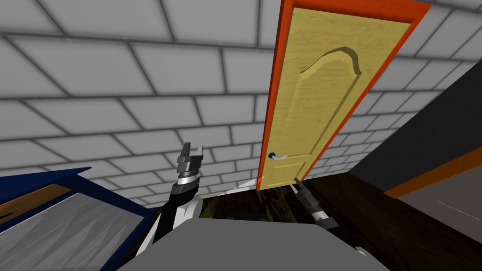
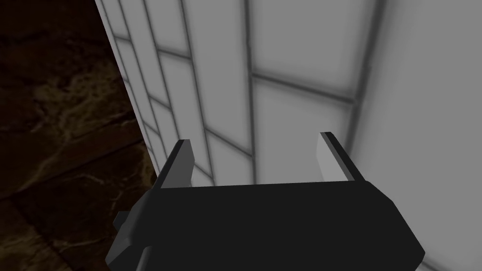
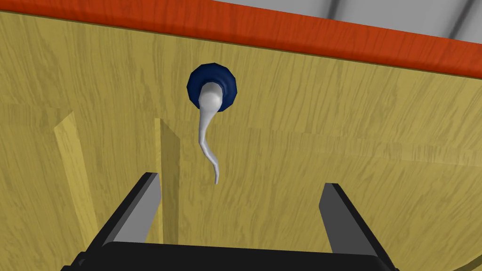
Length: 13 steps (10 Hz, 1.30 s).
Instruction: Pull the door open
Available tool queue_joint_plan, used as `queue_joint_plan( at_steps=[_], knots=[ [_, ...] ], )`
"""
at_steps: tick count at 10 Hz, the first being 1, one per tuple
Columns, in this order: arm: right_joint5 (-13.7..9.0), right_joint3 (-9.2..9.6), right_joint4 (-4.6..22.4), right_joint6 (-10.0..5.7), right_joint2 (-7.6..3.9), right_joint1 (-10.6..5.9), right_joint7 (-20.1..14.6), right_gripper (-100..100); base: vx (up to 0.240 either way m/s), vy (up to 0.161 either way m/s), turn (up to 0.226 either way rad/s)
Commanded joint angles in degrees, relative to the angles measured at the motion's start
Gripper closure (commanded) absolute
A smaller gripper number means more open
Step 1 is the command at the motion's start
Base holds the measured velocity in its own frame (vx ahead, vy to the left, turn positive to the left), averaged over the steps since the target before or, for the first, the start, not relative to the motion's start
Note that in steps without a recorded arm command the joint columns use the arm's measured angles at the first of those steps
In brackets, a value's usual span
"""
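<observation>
Right end effector [image 3: 240, 181] was released, fingers spread, and faced the yellow wood-grain door [image 3: 357, 155]. The door sat flush in its orange frame [image 3: 329, 33]. The grey lever handle [image 3: 204, 131], on a blue rosette [image 3: 230, 84], lay just ahead of the fingers, between them and untouched. Left end effector [image 2: 256, 139] was also released, raised well apart from the door.

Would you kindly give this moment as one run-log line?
stage: pre-grasp | right end effector: open, short of handle, not touching | door: shut | left end effector: open, by tiled wall
</observation>
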Motion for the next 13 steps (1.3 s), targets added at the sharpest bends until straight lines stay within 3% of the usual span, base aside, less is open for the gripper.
queue_joint_plan(
  at_steps=[1, 7, 8, 9, 13],
  knots=[
    [-0.21, 0.17, 1.66, -0.62, -0.53, -0.32, -0.19, -100, 0.138, -0.036, 0.032],
    [-1.18, 0.7, 8.49, -3.53, -3.22, -1.16, -1.39, -100, 0.152, -0.02, 0.032],
    [-1.1, 0.64, 7.97, -3.3, -3.03, -1.13, -1.32, -100, 0.075, -0.014, 0.009],
    [-1.67, -0.39, 9.68, -2.71, -2.83, -2.33, -1.46, -100, 0.135, 0.019, 0.223],
    [-2.72, -2.34, 12.67, -1.42, -2.34, -4.51, -1.61, -100, 0.195, 0.005, 0.198]
  ],
)
